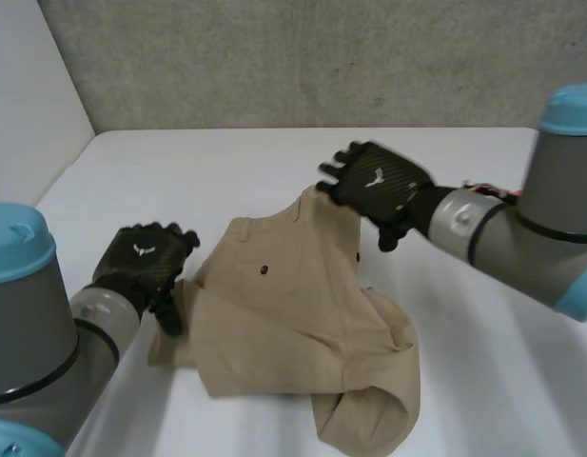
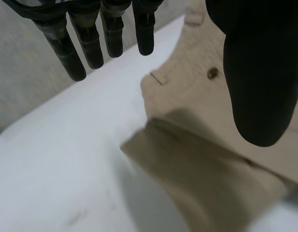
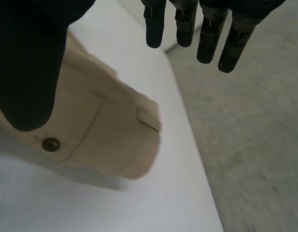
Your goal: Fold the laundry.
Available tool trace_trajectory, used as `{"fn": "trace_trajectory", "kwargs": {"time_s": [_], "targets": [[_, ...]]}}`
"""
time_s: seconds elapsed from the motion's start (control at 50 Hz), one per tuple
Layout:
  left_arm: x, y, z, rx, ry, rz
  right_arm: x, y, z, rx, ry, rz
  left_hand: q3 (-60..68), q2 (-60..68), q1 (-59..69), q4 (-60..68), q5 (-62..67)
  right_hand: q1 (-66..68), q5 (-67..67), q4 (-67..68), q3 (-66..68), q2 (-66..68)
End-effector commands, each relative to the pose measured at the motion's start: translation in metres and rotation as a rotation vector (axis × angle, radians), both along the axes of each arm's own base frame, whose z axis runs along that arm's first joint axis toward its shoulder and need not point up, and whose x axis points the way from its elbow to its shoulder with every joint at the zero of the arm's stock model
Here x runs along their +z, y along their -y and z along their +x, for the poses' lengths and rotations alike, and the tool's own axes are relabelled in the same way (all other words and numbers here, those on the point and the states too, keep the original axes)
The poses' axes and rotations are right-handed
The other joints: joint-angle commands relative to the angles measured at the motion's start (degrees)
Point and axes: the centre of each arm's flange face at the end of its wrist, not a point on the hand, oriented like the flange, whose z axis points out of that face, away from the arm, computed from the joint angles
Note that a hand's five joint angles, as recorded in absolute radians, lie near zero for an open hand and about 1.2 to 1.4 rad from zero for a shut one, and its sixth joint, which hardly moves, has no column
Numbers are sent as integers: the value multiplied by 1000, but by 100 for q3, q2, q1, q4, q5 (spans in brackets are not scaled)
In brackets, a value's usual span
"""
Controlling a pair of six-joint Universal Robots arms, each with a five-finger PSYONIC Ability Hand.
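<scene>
The tan trousers [image 1: 293, 324] lie roughly folded on the table [image 1: 226, 162]. The left robot hand [image 1: 146, 262] is at their left edge and the right robot hand [image 1: 374, 186] over the far waistband corner. Both have straight fingers and grip nothing. The next fold likely needs each to pinch cloth.

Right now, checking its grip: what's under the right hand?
Under the right hand lies the far waistband corner of the tan garment, on the white table. The table beneath that cloth is covered.
</scene>
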Motion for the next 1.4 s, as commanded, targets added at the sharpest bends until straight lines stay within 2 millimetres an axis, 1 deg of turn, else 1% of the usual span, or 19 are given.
{"fn": "trace_trajectory", "kwargs": {"time_s": [0.02,0.08,0.12,0.16,0.18,0.26,0.32,0.38,0.46,0.48,0.56,0.64,0.7,0.76,0.82,0.9,1.12,1.32,1.4], "targets": [[-20,-10,8,-1,43,73,-33,3,24,97,-129,-10,170,199,118,189,268,-139,-379,-322,-210,-238],[-32,-6,6,-1,56,91,-47,6,30,112,-172,-36,505,534,453,523,603,-139,-379,-322,-210,-238],[-41,3,2,-1,56,91,-52,10,31,114,-191,-60,1545,1574,1493,1564,1644,488,248,305,417,390],[-44,9,-2,-3,53,81,-50,13,33,115,-190,-78,2402,2432,2351,2421,2501,1665,1425,1482,1594,1566],[-48,20,-8,-1,46,66,-49,14,33,119,-184,-82,4189,4218,4137,4208,4287,2701,2461,2519,2631,2603],[-52,38,-17,-5,45,43,-46,16,35,120,-174,-99,6453,6482,6401,6471,6551,6306,6066,6123,6236,6208],[-47,52,-24,-12,50,-5,-39,25,37,93,-154,-149,6459,6488,6407,6477,6557,6861,6620,6678,6790,6762],[-24,77,-36,-25,39,-146,-26,38,40,23,-124,-215,6459,6488,6407,6477,6557,6861,6621,6678,6790,6762],[25,108,-49,-16,-1,-406,12,70,38,-199,11,-331,6459,6488,6407,6477,6557,6861,6621,6678,6790,6762],[48,119,-51,0,-17,-511,30,77,35,-269,89,-357,6459,6488,6407,6477,6557,6861,6621,6678,6790,6762],[110,127,-56,24,-79,-723,72,78,23,-368,256,-347,6459,6488,6407,6477,6557,6861,6621,6678,6790,6762],[132,125,-58,28,-114,-776,88,63,14,-376,320,-288,6459,6488,6407,6477,6557,6861,6621,6678,6790,6762],[128,123,-59,21,-111,-762,92,51,8,-374,320,-262,6459,6488,6407,6477,6557,6861,6621,6678,6790,6762],[109,118,-62,1,-96,-707,86,36,3,-352,280,-225,6111,6140,6059,6130,6210,6861,6621,6678,6790,6762],[85,111,-64,-18,-97,-633,69,24,5,-299,234,-180,2551,2580,2499,2570,2650,6861,6621,6678,6790,6762],[59,109,-67,-26,-146,-538,55,13,8,-248,189,-156,-332,-303,-384,-313,-233,6861,6621,6678,6790,6762],[-16,106,-91,-190,-267,-233,66,-7,-5,-254,183,-161,-453,-423,-504,-434,-354,6861,6621,6678,6790,6762],[-37,120,-109,-234,-271,-176,63,-39,-17,-247,136,-98,-419,-390,-471,-400,-320,6861,6621,6678,6790,6762],[-41,117,-110,-237,-258,-140,62,-62,-29,-243,89,-41,-402,-373,-454,-384,-304,6861,6621,6678,6790,6762]]}}
